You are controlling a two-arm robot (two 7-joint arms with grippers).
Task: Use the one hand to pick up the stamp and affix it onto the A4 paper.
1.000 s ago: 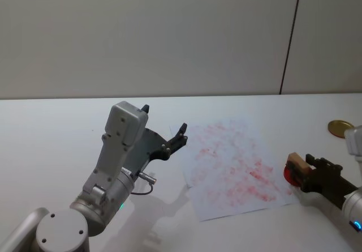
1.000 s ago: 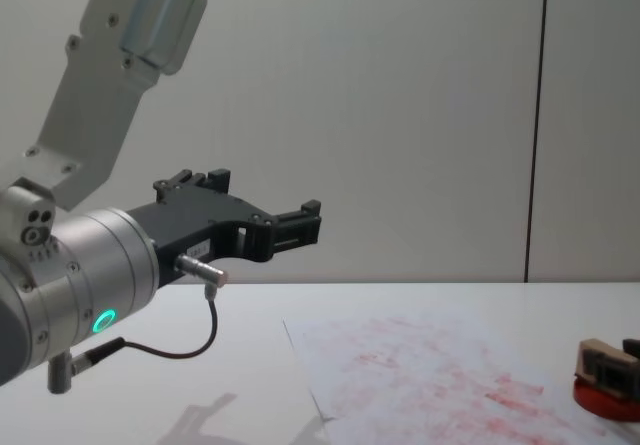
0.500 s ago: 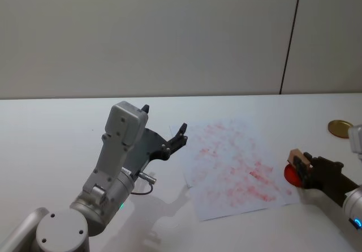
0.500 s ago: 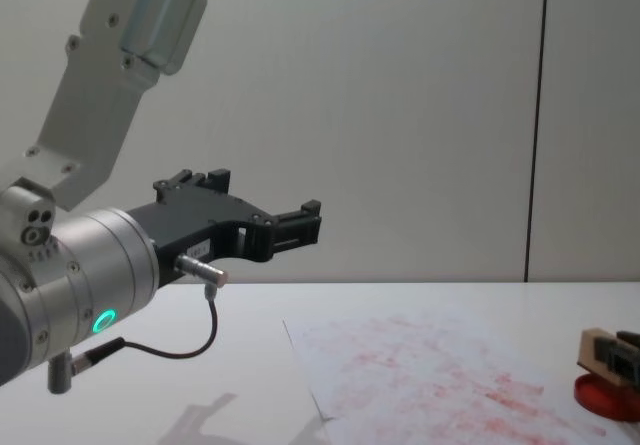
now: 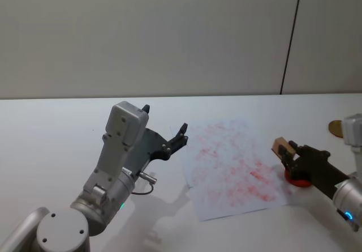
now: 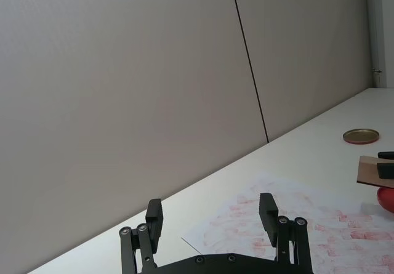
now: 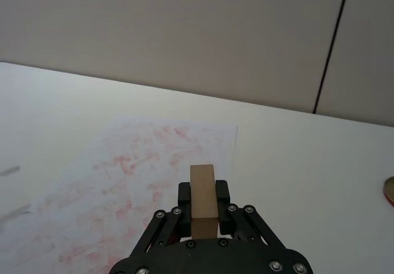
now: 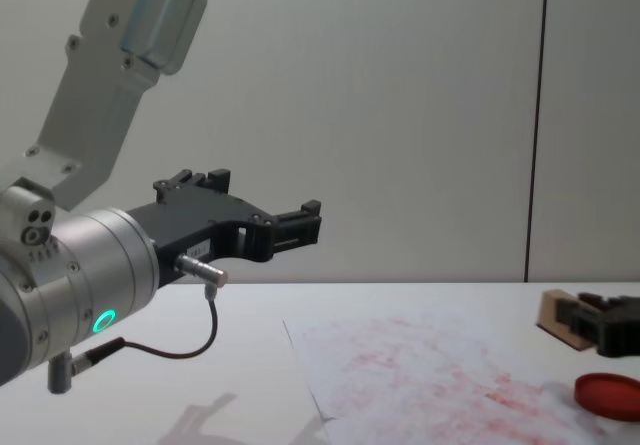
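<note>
White counter (image 5: pixel 56 127) beneath, my right gripper (image 5: pixel 287 152) clamps the stamp (image 5: pixel 280 146) aloft by the right edge of the A4 paper (image 5: pixel 232 167), lower right; I reckon pressing it flat comes next, left gripper (image 6: pixel 210 207) idle, spread, mid-left.

Head camera looks down on the table (image 5: pixel 51 127) toward the wall (image 5: pixel 169 37); chest camera sits low, seemingly near tabletop level. Wrist cameras peer close over the left gripper (image 6: pixel 209 209) and right gripper (image 7: pixel 203 195). All four share the A4 paper (image 5: pixel 232 167).
</note>
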